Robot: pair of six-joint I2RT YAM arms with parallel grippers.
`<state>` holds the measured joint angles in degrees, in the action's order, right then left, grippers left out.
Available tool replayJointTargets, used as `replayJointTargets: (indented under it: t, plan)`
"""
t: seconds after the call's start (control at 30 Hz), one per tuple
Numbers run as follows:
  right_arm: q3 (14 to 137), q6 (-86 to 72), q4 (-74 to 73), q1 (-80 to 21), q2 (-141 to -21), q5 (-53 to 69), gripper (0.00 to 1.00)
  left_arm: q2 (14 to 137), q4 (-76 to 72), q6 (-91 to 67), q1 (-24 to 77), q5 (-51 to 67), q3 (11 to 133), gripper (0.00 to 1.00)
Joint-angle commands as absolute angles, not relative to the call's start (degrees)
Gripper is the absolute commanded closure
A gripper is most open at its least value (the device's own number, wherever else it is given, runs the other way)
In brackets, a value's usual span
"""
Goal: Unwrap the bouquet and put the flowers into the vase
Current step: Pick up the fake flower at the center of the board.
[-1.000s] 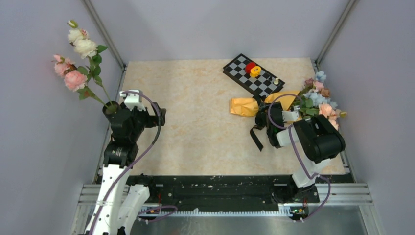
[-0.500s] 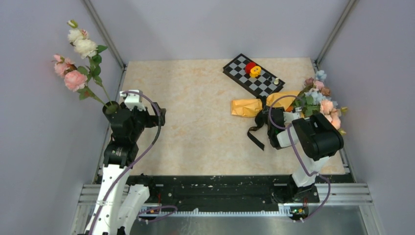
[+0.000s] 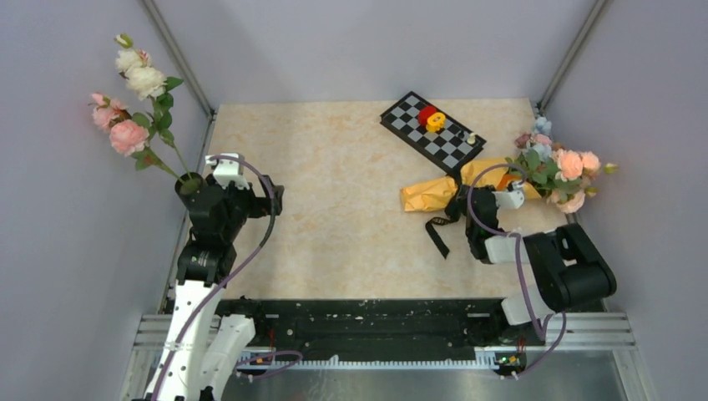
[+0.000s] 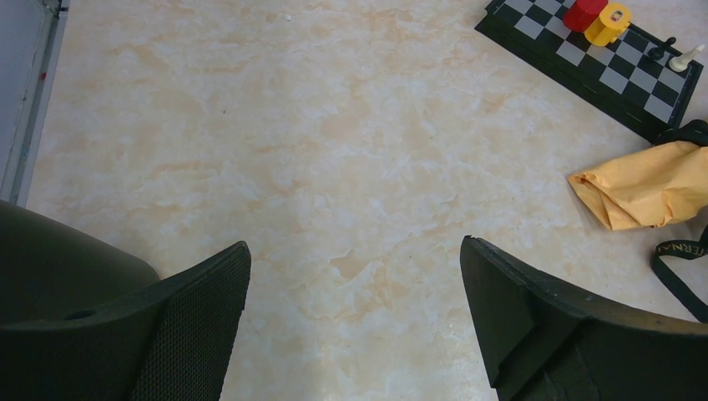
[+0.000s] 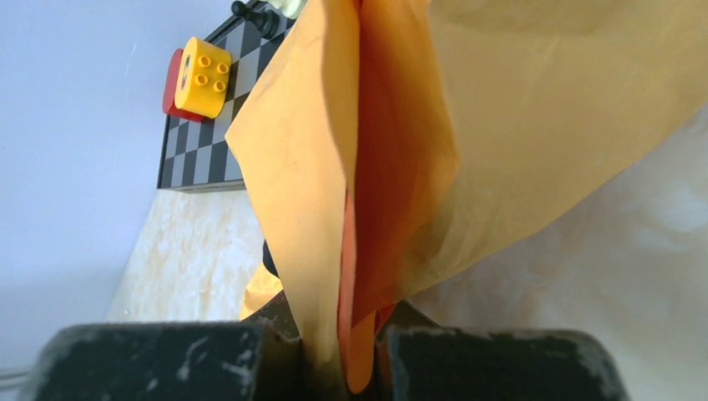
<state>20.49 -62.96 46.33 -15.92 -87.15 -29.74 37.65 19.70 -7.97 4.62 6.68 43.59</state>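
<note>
Two tools differ, we see. Right tool [image 5: 342, 355] pinches the bouquet [image 5: 509, 117] by its paper; left tool [image 4: 355, 276] gapes over the counter [image 4: 334, 125].

Chessboard [image 3: 447, 144] back right, yellow block [image 3: 436, 122] atop.

Soft, even, bright light; shadows faint.
Just ahead of the right gripper [image 5: 346, 355], the orange paper of the bouquet [image 5: 501, 100] looks slightly soft and glows with light passing through it; its own fingers sit dark, edges blurred.

Pale lavender-grey walls [image 3: 351, 42]; beige marbled tabletop [image 3: 334, 209]; metal corner rails [image 3: 175, 58]; lighting seems even.
</note>
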Motion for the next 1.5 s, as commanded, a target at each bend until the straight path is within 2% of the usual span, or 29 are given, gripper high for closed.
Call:
replayJointTargets:
  t: [0.0,0.37,0.53,0.7,0.77,0.97,1.07,1.17,1.23,1.47]
  plan:
    - [20.39,-51.48,41.68,-15.33,-77.79,-32.30,1.00,37.16,16.61,-7.39,4.97,8.18,43.16,0.01]
    - [20.55,-33.46,35.16,-15.29,-60.98,-24.13,1.00,37.33,15.91,-6.79,5.59,12.65,42.80,0.01]
    - [25.14,-26.85,27.86,-15.33,-55.07,-15.44,1.00,37.26,15.91,-6.75,5.71,12.35,42.80,0.01]
    - [34.02,-21.90,18.29,-15.65,-52.87,-1.67,1.00,36.54,15.91,-6.76,5.88,11.77,42.72,0.01]
    - [37.79,-20.26,15.03,-16.74,-53.15,2.98,1.00,36.31,15.91,-6.72,5.89,11.44,42.72,0.01]
    - [47.94,-14.81,6.29,-26.07,-57.61,4.69,1.00,36.39,16.52,-6.92,5.98,7.25,42.94,0.01]
    - [49.47,-16.11,8.14,-29.30,-60.66,10.10,1.00,35.90,17.14,-7.08,5.98,4.02,43.04,0.01]
    - [49.14,-15.45,11.67,-35.02,-62.86,6.57,1.00,35.16,17.93,-7.53,5.98,-2.37,43.07,0.01]
    - [48.77,-17.16,14.73,-37.32,-65.07,8.30,1.00,34.77,18.25,-7.57,5.98,-4.81,43.13,0.01]
    - [49.92,-23.73,24.73,-46.49,-75.80,15.54,1.00,33.77,17.81,-7.71,5.98,-7.17,42.56,0.01]
